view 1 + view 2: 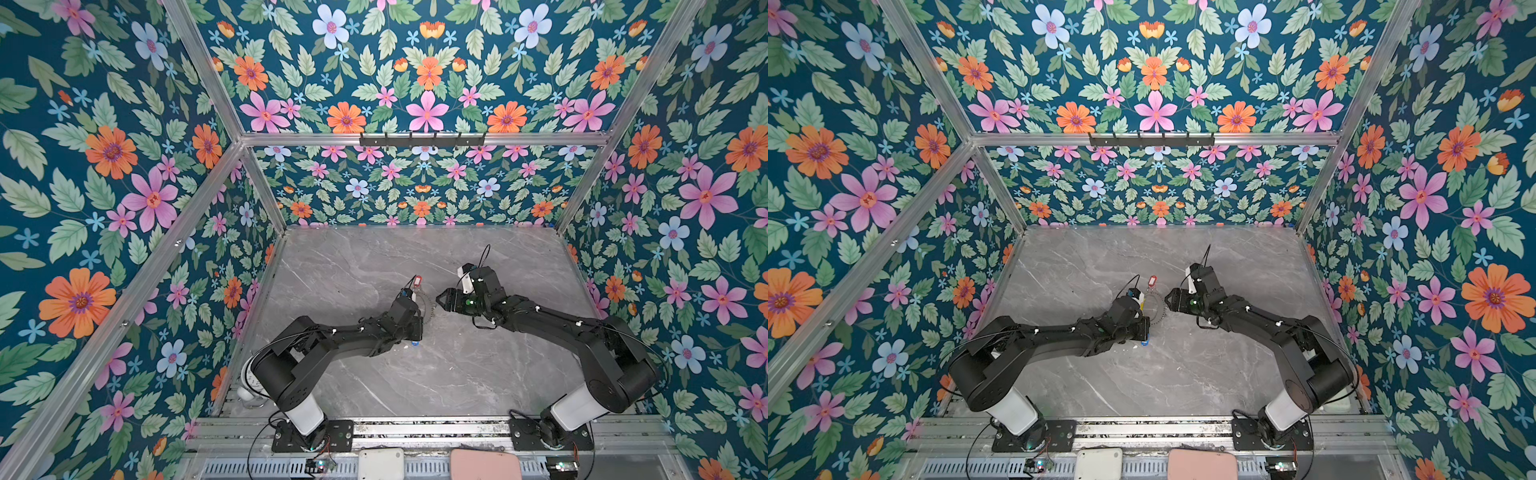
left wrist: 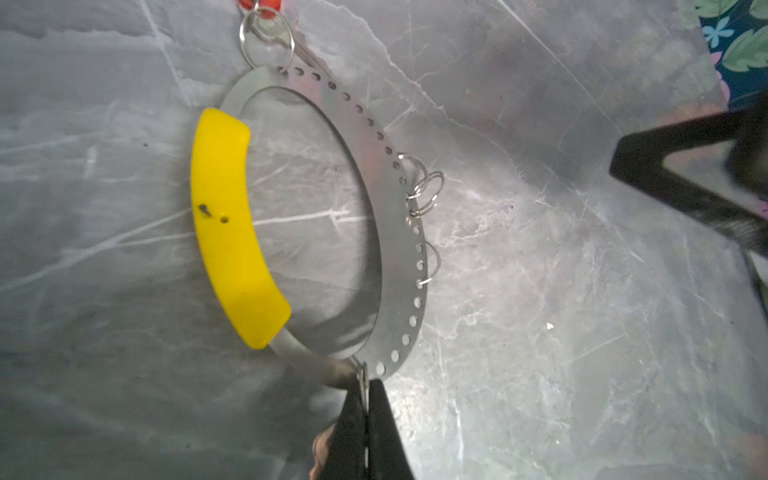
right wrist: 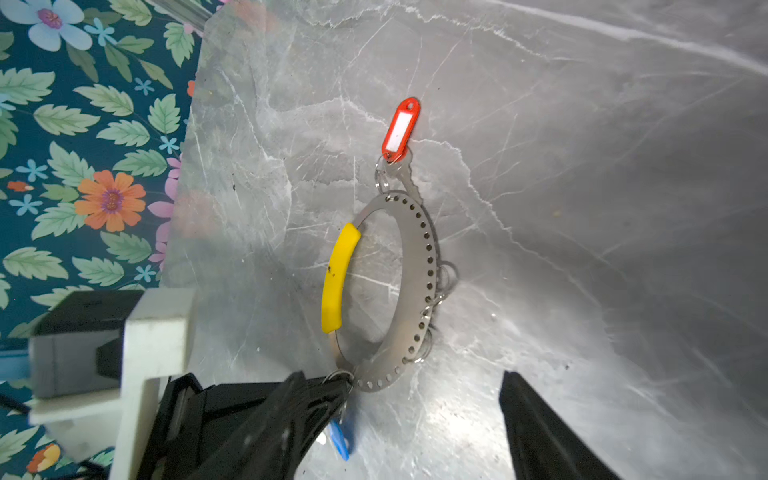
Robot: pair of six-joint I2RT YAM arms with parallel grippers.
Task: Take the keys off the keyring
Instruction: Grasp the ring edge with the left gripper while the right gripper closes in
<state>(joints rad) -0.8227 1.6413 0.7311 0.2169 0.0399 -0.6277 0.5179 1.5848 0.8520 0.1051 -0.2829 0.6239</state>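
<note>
Left wrist view showed the left gripper [image 2: 365,415] pinched shut on a split ring [image 2: 364,380] at the rim of the keyring [image 2: 409,232], which lay on the marble table [image 2: 540,332]. Nearby, the right gripper [image 1: 439,299] hung wide open and empty. There was one keyring, with one red tag [image 3: 401,129] and one blue tag [image 3: 340,440]. Freeing the first key seemed in hand; next, the right gripper likely needed to brace the hoop.
</note>
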